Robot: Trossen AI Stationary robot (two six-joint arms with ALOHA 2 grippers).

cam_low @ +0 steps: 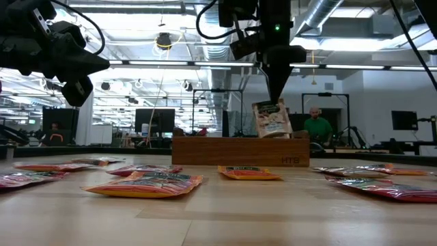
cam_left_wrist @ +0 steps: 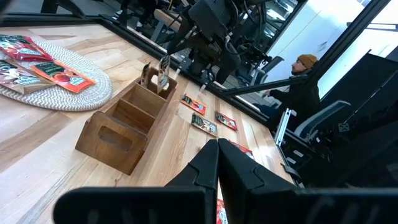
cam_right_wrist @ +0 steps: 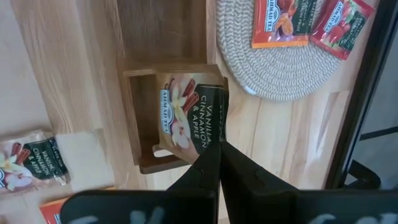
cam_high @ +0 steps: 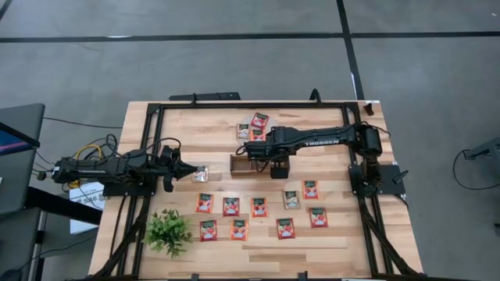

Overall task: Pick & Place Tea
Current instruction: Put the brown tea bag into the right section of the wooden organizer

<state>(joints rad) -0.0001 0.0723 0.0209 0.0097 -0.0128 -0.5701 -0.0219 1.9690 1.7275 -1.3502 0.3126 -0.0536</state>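
While the right tool (cam_right_wrist: pixel 219 152) hangs over the wooden tray (cam_high: pixel 251 165) near the middle of the bench (cam_high: pixel 336 242), its fingers are pinched shut on the top edge of a pale vanilla-cinnamon sachet (cam_right_wrist: pixel 189 112), which hangs upright over the tray's end compartment, probably so it can drop in standing on edge; from the low camera the sachet (cam_low: pixel 272 119) shows tilted above the tray's rim, apparently not yet released. Loose tea sachets (cam_high: pixel 258 206) lie flat in two rows toward six o'clock of the tray, well apart from it, presumably laid out for picking one at a time; a few more rest on the round woven mat (cam_right_wrist: pixel 280 68) at twelve o'clock. At nine o'clock the left tool (cam_high: pixel 186 168) waits closed and empty, just beside a silvery sachet (cam_high: pixel 201 175); a small green plant (cam_high: pixel 168 231) stands toward seven o'clock.
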